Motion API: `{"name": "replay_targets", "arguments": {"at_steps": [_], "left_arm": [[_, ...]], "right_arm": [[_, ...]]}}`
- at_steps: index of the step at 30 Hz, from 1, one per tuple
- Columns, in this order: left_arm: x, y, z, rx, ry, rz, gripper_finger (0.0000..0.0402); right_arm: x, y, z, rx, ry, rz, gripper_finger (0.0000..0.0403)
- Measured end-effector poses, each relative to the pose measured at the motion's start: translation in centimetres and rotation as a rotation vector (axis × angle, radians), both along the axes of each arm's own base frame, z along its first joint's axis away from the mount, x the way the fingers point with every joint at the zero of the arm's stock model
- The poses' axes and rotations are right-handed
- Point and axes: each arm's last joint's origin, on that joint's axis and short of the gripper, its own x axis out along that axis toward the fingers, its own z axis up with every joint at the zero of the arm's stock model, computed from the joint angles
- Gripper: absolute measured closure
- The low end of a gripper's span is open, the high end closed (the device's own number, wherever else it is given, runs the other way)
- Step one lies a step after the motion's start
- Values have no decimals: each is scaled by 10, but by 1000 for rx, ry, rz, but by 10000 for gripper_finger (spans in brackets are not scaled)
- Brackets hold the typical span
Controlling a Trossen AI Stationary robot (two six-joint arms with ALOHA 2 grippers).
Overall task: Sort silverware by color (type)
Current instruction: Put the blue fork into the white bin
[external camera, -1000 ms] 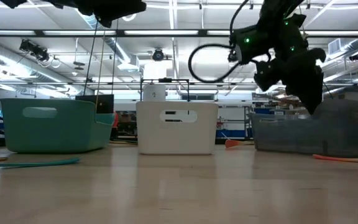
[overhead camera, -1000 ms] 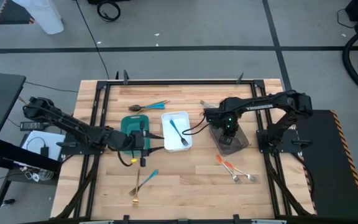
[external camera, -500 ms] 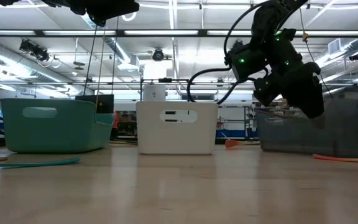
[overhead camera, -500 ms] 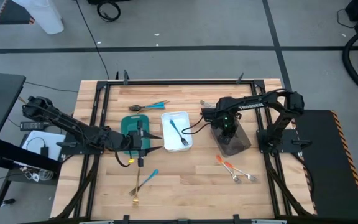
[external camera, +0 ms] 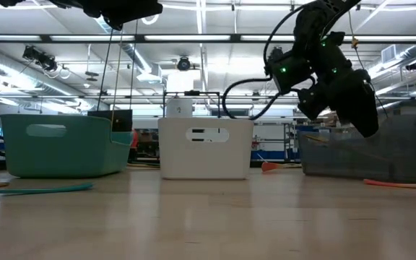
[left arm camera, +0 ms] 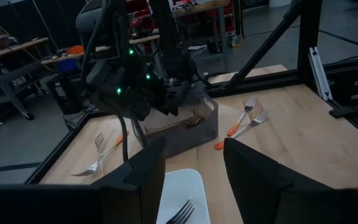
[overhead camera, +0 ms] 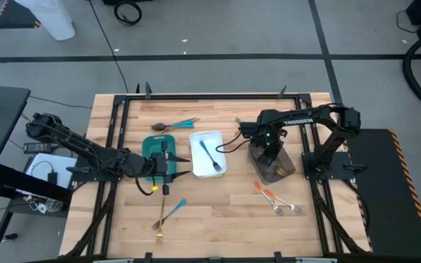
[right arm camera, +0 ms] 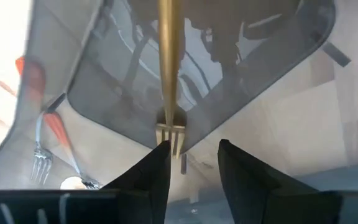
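Gold fork [right arm camera: 168, 68] is seen in the grey tray [overhead camera: 278, 166], lying along its floor directly under the right gripper [overhead camera: 267, 150], tines toward the near end. All-gold finish, slim straight handle, no coloured grip. It looks released: the right gripper's fingers [right arm camera: 143, 177] are parted to a narrow gap and nothing is seen held between them.

Step judged in hand: drop-off of a gold piece into the grey tray, release done or nearly done. Next move calls for the right gripper to be lifted clear of the tray wall, then sent to the two orange-handled forks [overhead camera: 278, 202] lying on the table just beside the tray, on its front side.

Left gripper [overhead camera: 168, 165] is parked over the teal tray [overhead camera: 150, 145], fingers [left arm camera: 138, 168] partly open, nothing held. A blue-handled fork [overhead camera: 209, 158] lies in the white tray [overhead camera: 215, 136] just beyond it. More blue and gold pieces [overhead camera: 168, 213] are left loose on the table near it, unsorted.
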Motion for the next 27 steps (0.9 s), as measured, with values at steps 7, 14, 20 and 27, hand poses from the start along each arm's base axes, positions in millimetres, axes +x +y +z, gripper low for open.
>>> {"name": "replay_targets", "arguments": {"at_steps": [7, 14, 20, 27], "left_arm": [[-6, 5, -2, 19, 63, 40, 230], [-23, 15, 5, -24, 90, 72, 230], [-31, 15, 11, -106, 61, 69, 230], [-37, 3, 0, -317, 143, 64, 230]], "right_arm": [[-5, 2, 17, -63, -87, 17, 265], [-5, 4, 51, -198, -209, 58, 265], [7, -1, 86, -332, -384, 103, 266], [28, -16, 90, -453, -598, 170, 273]]}}
